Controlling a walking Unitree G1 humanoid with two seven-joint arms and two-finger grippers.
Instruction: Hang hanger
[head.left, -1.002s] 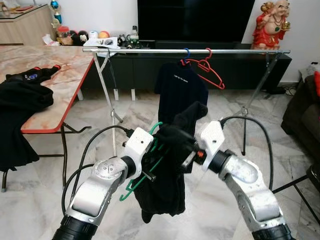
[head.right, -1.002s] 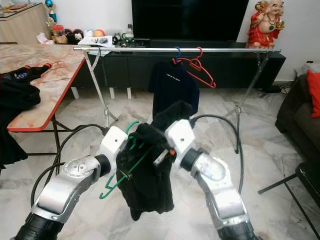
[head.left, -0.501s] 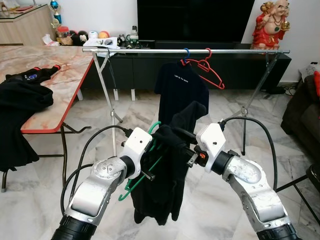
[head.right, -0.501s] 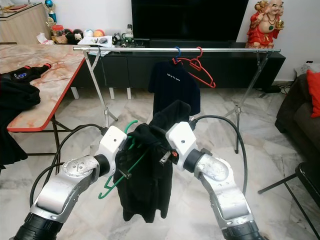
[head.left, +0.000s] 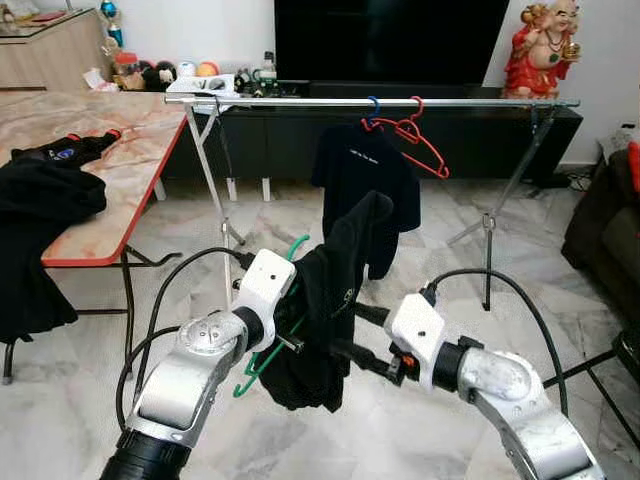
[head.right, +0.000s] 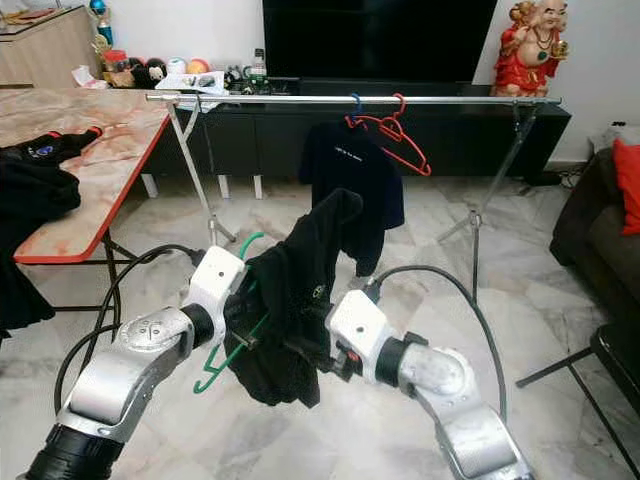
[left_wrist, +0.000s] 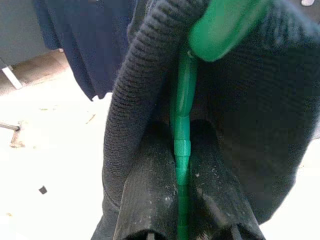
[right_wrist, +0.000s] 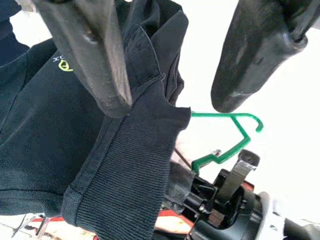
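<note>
While the left gripper (left_wrist: 182, 200) is pinching the green hanger (head.left: 262, 352) tight between its two fingers, the black shirt (head.left: 325, 300) is draping over that hanger in a bunched-up heap, out in front of the robot and well short of the clothes rail (head.left: 370, 102).

The right gripper (right_wrist: 170, 75) is sitting just beside the shirt, fingers spread wide and gripping nothing.

Handling-wise, I'm guessing the hanger is light, thin plastic, stiff enough to hold its shape but a bit springy. The shirt is soft and floppy, so it's probably going to swing and could slide off one shoulder if the hanger tips. Best spot to hold looks like right where the left fingers are already clamping, on the neck below the hook, leaving the hook free to catch the rail. The open gripper could steady the fabric from the side.

Counting stuff up:
- one green hanger in hand, carrying one black shirt
- on the rail, one blue hanger (head.left: 372, 108) with one dark t-shirt (head.left: 362, 175) hanging from it, plus one empty red hanger (head.left: 420, 140) next to it
- one rail on a folding metal stand
- one table (head.left: 120, 160) off to the robot's left, dark clothes (head.left: 45, 195) piling on it; can't tell how many pieces
</note>
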